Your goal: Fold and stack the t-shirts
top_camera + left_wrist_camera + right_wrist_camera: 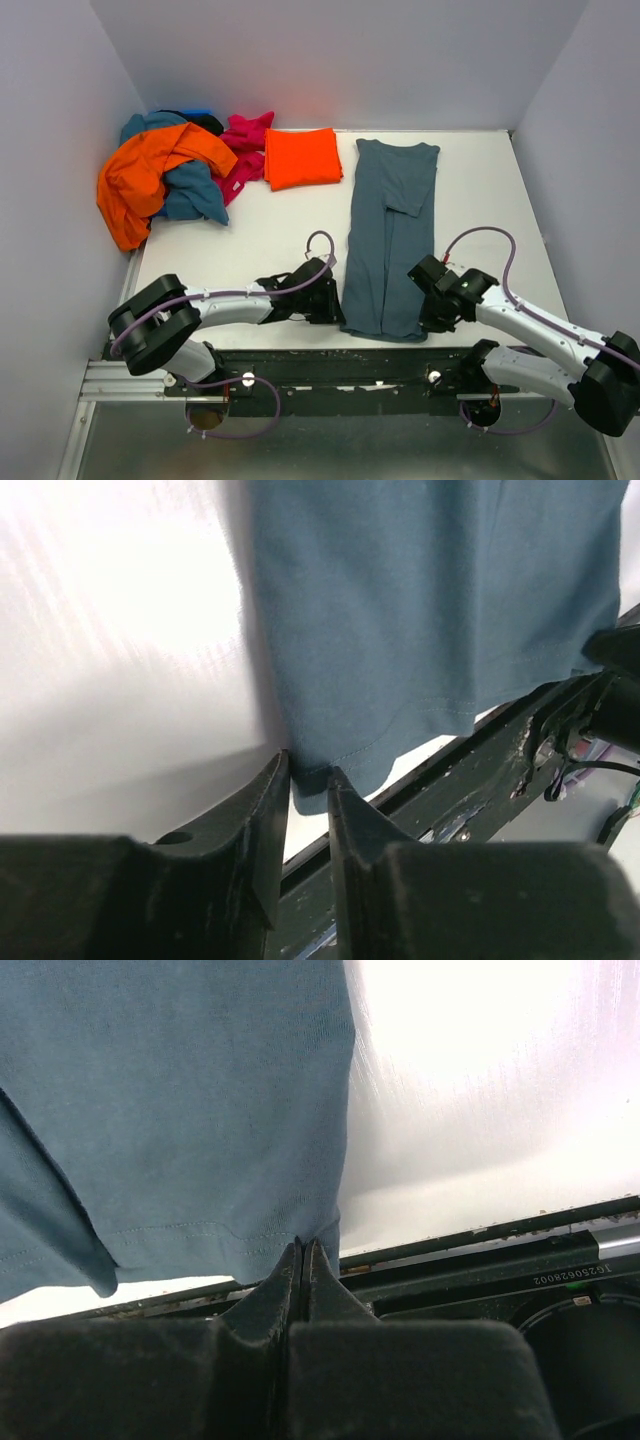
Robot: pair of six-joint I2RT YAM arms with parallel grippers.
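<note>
The slate blue-grey cloth t-shirt (388,240), folded into a long strip, is lying down the middle of the white counter (260,240), collar at 12 o'clock, hem at 6. The right pincer (303,1250) is squeezing fully closed on the hem's 5 o'clock corner. The left pincer (308,780) is sitting at the 7 o'clock corner, fingers a narrow slot apart, the hem corner lying in that slot but not looking clamped.

I'm reading this as the hem-to-collar fold. The left should be biting through every layer before anything lifts. Then both should be rising together and travelling level toward 12, keeping the hem taut so the strip isn't skewing.

Bare counter is showing either side of the strip. The bright orange-red folded t-shirt (302,157) is waiting at 11, near the collar end, and the loose heap of orange, teal and magenta shirts (150,185) is crowding the 10 o'clock corner. The hem is lying right at the counter's near edge.
</note>
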